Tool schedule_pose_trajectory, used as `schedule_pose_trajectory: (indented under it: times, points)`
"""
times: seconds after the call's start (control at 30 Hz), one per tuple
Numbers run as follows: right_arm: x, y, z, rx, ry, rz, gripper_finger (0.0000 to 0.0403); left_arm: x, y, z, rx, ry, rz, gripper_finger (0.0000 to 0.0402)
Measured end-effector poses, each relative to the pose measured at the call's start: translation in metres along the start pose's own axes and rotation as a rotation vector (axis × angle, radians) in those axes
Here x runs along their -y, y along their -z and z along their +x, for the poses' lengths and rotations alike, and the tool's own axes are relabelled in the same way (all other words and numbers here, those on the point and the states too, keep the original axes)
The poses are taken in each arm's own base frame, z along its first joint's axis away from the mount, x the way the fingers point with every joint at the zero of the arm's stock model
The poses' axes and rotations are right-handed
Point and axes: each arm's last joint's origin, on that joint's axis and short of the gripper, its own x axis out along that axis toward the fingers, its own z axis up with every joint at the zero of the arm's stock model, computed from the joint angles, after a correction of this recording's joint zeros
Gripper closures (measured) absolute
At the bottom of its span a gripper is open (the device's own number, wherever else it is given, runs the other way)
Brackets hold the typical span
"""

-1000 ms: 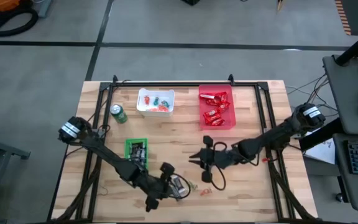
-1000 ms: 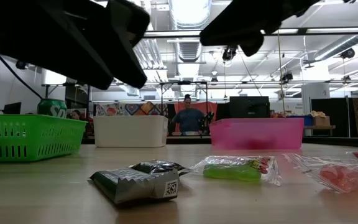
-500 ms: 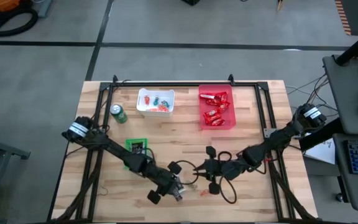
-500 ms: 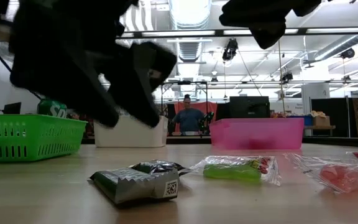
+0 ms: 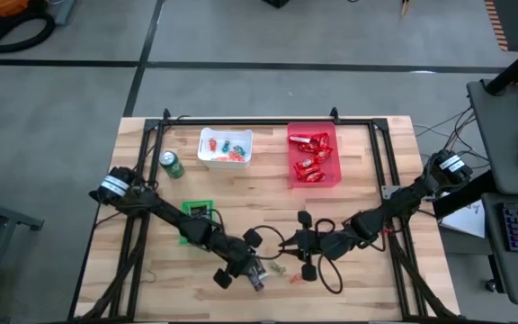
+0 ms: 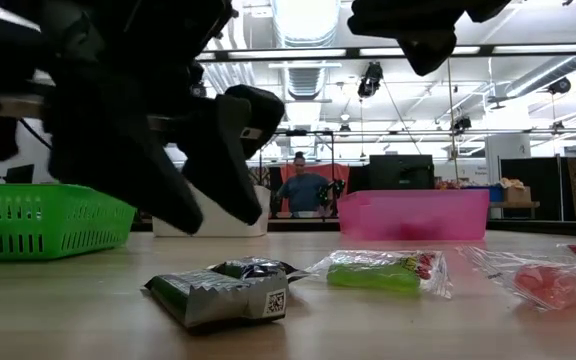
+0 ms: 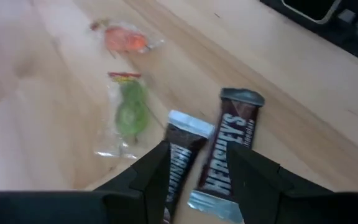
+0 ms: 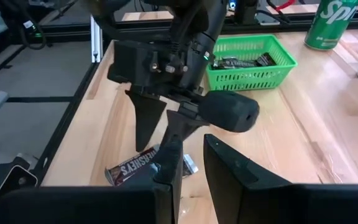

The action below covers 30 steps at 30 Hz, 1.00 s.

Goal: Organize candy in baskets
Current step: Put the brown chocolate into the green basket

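Fingers of your left gripper [image 7: 194, 180], parted and empty, have dropped toward the dark bars [image 7: 229, 155] near the green basket [image 8: 250, 62], so a pick looks imminent.

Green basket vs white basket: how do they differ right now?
The green basket has slotted walls and holds dark-wrapped bars; the white basket has solid walls and holds orange and green pieces. Green sits near the left arm mid-table; white sits at the far edge beside the can. Both are small rectangular bins.
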Motion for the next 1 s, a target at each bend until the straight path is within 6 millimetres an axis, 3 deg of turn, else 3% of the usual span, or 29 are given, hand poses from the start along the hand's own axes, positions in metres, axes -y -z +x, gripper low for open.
schedule_pose_trajectory:
  times: [0.37, 0.73, 1.0]
  points:
    - [0.003, -0.001, 0.001, 0.006, 0.024, 0.004, 0.0344, -0.005, 0.039, -0.010, 0.230, -0.096, -0.004, 0.0261]
    - [0.012, -0.003, 0.004, 0.009, 0.053, 0.016, 0.0344, -0.007, 0.044, -0.011, 0.228, -0.107, 0.011, 0.0261]
    - [0.012, -0.003, 0.004, 0.008, 0.048, 0.017, 0.0344, -0.017, 0.051, 0.012, 0.232, 0.030, -0.042, 0.0261]
